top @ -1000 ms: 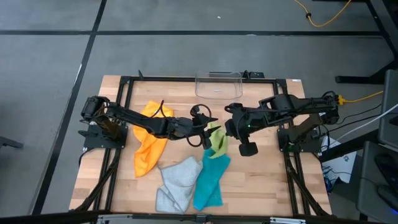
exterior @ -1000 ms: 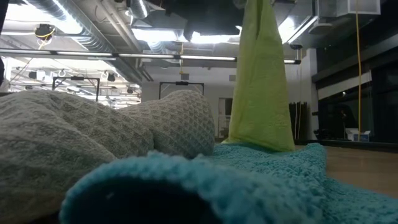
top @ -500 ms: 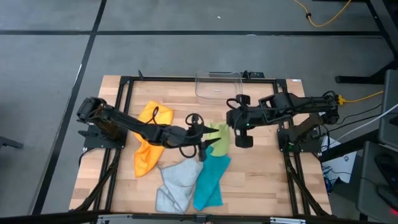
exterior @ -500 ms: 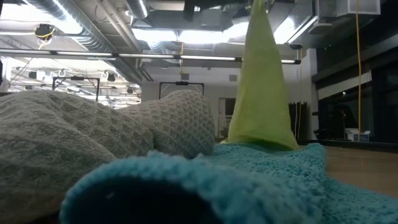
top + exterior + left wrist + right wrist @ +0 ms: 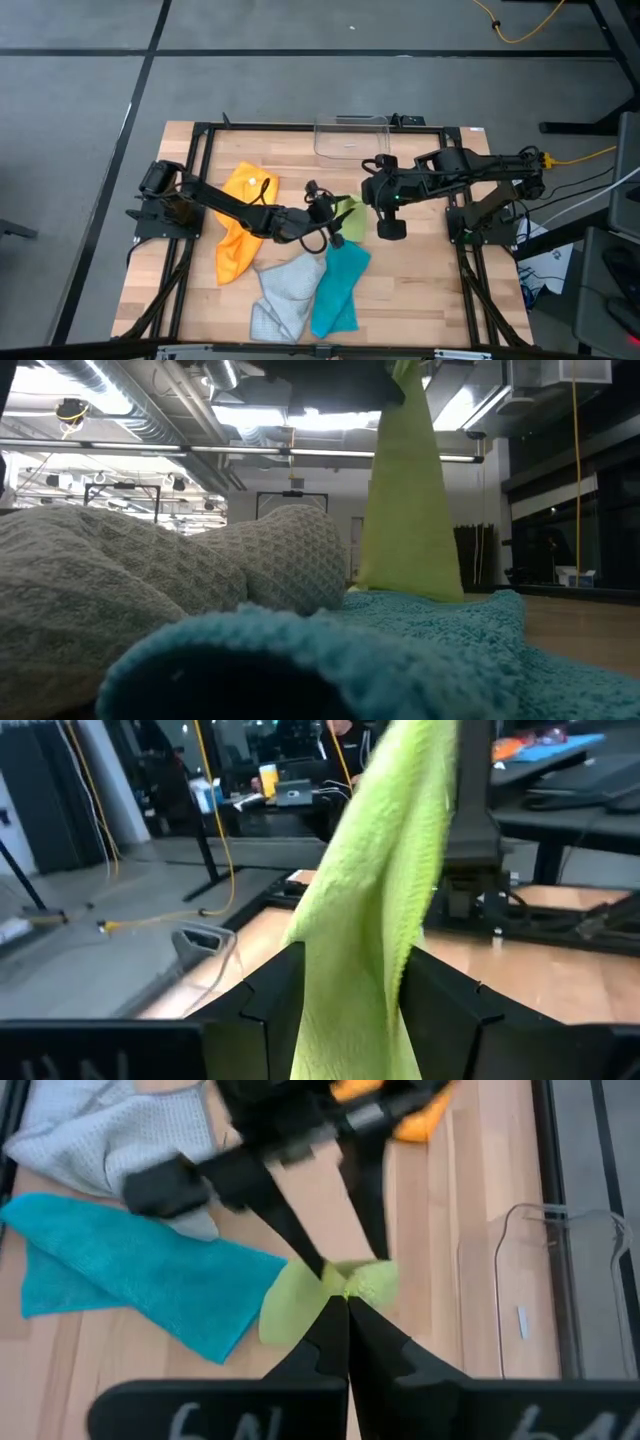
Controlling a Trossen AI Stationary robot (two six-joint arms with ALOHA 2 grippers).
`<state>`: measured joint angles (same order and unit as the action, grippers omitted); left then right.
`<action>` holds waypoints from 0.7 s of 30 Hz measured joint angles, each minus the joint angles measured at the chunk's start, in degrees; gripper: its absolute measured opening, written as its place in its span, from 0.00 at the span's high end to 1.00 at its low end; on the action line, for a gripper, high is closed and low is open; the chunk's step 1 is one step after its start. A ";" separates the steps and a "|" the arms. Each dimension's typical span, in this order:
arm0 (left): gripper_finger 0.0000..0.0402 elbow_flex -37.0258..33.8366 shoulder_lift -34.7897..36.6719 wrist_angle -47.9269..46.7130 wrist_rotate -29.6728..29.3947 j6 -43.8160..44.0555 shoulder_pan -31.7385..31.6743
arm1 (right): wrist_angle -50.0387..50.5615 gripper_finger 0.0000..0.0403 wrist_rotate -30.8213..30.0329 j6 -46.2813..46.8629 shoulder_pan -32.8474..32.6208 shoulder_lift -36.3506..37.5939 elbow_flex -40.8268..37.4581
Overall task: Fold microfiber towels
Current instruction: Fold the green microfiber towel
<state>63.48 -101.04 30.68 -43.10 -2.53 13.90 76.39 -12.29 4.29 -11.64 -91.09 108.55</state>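
The high view looks straight down on the whole table [image 5: 200,290] and both arms, from well above. The low view sits at table-top height, so close to the grey towel [image 5: 120,590] and teal towel [image 5: 400,650] that they fill its lower half; it looks level across into the room. The left wrist view faces forward between its own fingers [image 5: 265,1005], very near the green towel [image 5: 375,910], toward the room beyond. The right wrist view looks down past its own fingers [image 5: 330,1340] onto the table. All four share the green towel; the high and right wrist views also share the bin [image 5: 350,135].
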 joint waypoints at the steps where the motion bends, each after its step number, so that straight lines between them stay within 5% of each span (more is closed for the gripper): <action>1: 0.63 0.00 0.60 0.27 -0.47 -0.86 0.42 | 0.55 1.00 0.00 -0.02 0.00 0.00 0.00; 7: 0.63 0.07 1.75 1.03 -5.36 -4.15 1.49 | 0.86 1.00 0.00 -0.12 0.00 0.00 0.00; 14: 0.63 -0.04 -2.14 8.13 9.16 2.99 -2.71 | -0.43 1.00 0.31 -0.25 0.00 0.00 0.00; 21: 0.63 0.02 -2.84 11.38 9.69 1.60 -2.11 | -0.44 1.00 0.29 -0.05 0.02 -0.02 0.00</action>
<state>63.51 -103.88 42.06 -33.41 -0.93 11.79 75.94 -12.00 4.24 -11.61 -91.11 108.55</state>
